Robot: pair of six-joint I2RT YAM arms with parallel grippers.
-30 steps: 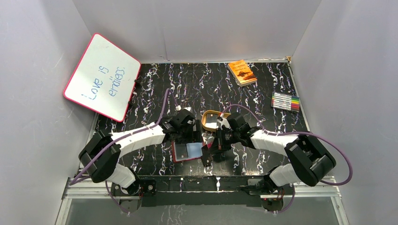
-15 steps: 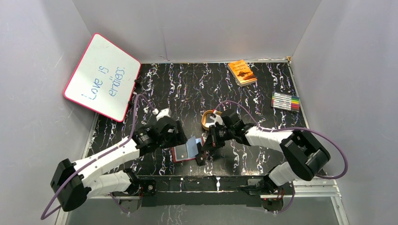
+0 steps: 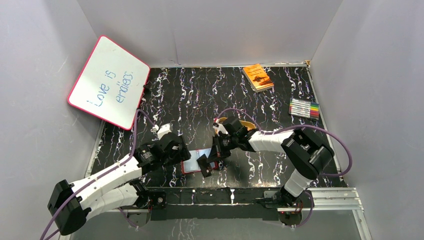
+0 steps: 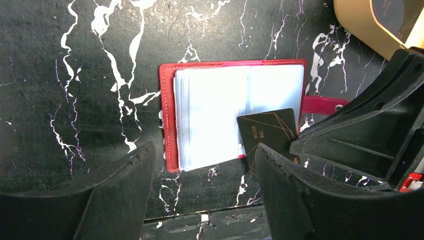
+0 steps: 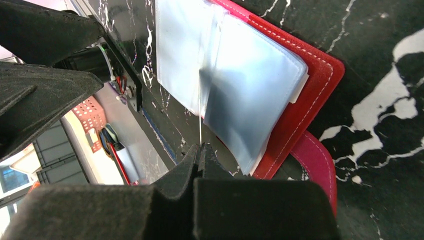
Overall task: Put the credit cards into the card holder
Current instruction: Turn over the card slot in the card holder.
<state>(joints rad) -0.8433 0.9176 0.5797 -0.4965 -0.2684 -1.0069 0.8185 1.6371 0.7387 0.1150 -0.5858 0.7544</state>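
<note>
The dark red card holder (image 4: 167,125) lies open near the table's front edge, its clear sleeves (image 4: 220,115) facing up. My right gripper (image 5: 200,150) is shut on a black credit card (image 4: 267,132) with thin gold lines. The card's corner rests over the near right part of the sleeves, and in the right wrist view it shows only edge-on (image 5: 200,110). In the top view the right gripper (image 3: 205,165) sits at the holder's (image 3: 192,165) right end. My left gripper (image 4: 205,200) is open with nothing between its fingers, hovering just left of the holder (image 3: 179,154).
A gold oval tray (image 3: 242,123) with something dark in it (image 4: 360,25) sits behind the right arm. An orange book (image 3: 258,76) and a marker set (image 3: 304,108) lie at the back right. A whiteboard (image 3: 109,82) leans on the left wall.
My left arm has drawn back to the left and toward the near edge, off the holder. My right gripper has carried the card leftward onto the holder's sleeves.
</note>
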